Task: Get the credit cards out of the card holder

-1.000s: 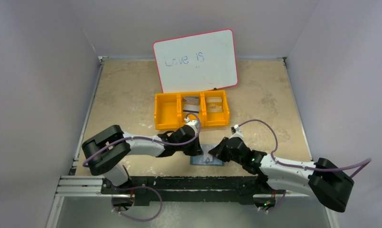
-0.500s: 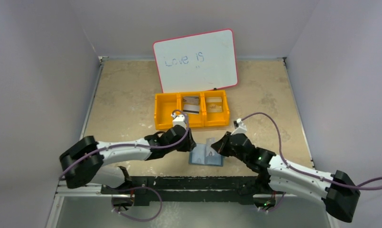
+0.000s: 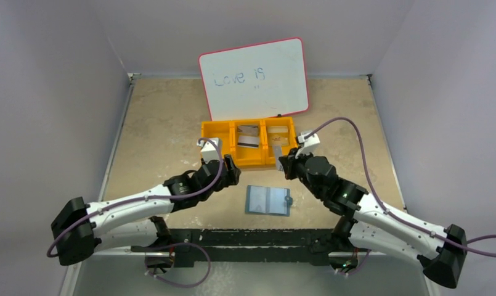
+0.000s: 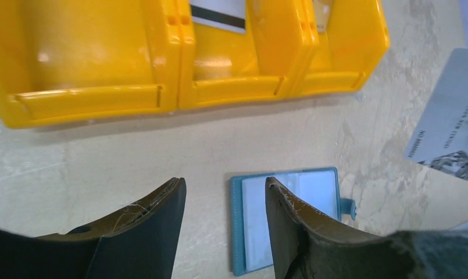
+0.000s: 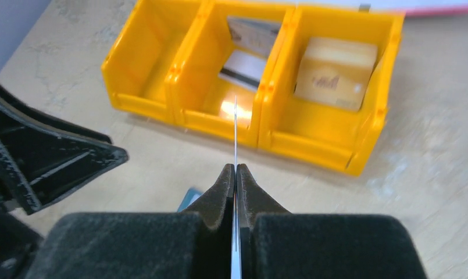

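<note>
**A:** Start with the card holder — where do we have it?

**B:** It lies open and flat on the table near the front edge, between our two arms. Neither arm touches it. We cannot tell from here whether its pockets hold more cards.

**A:** And the card we are carrying?

**B:** Our right gripper is clamped tight on a silver card. It holds the card upright by its lower edge, just in front of the orange-yellow bin. The bin's middle compartment has grey cards in it, and the right one has a tan card.

**A:** The left gripper?

**B:** Its jaws stand apart with nothing between them. It hangs between the holder and the bin, off to the left.

**A:** What worries us?

**B:** In the right wrist view, the card's edge points into the middle compartment. If we let go there, we judge it could land on the bin's front wall, tip, and slide out onto the table. We grip only a narrow strip of the card, so a knock against the rim could twist it loose. Nothing pins the holder either — pulling another card from it could drag it along.
</note>
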Robot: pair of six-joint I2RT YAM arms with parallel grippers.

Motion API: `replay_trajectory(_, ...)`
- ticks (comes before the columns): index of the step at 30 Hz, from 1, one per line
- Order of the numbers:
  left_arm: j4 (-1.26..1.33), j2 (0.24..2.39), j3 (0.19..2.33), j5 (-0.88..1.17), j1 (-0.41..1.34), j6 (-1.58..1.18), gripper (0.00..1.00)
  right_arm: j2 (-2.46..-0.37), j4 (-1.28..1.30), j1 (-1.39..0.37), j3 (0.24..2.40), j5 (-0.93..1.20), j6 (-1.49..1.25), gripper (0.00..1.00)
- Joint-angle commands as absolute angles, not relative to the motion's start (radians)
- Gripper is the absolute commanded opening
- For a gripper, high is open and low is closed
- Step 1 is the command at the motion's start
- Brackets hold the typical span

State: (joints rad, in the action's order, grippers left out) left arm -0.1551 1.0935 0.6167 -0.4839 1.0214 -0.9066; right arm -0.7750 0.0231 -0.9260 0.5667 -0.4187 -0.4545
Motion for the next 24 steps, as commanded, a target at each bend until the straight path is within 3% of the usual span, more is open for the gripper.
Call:
replay_trajectory(1,-0.238,0.988,0.592,-0.636,0.997,-0.947,0.53,-0.851,-0.138,-0.908,0.653,-0.462,-0.063,0.00)
replay_trajectory(7,-0.367,0.914,0.623,-0.726,0.991,-0.934,0.54,-1.067,-0.189,-0.662,0.834,-0.044,0.101,0.00)
replay_trajectory(13,-0.414,0.848,0.614,-0.754,0.991,-0.941,0.54,-1.226,-0.104,-0.569,1.028,0.297,0.254,0.00)
replay_trajectory(24,-0.458,0.782,0.626,-0.794,0.991,-0.920,0.54,-1.531,0.117,-0.556,1.292,0.379,0.468,0.00)
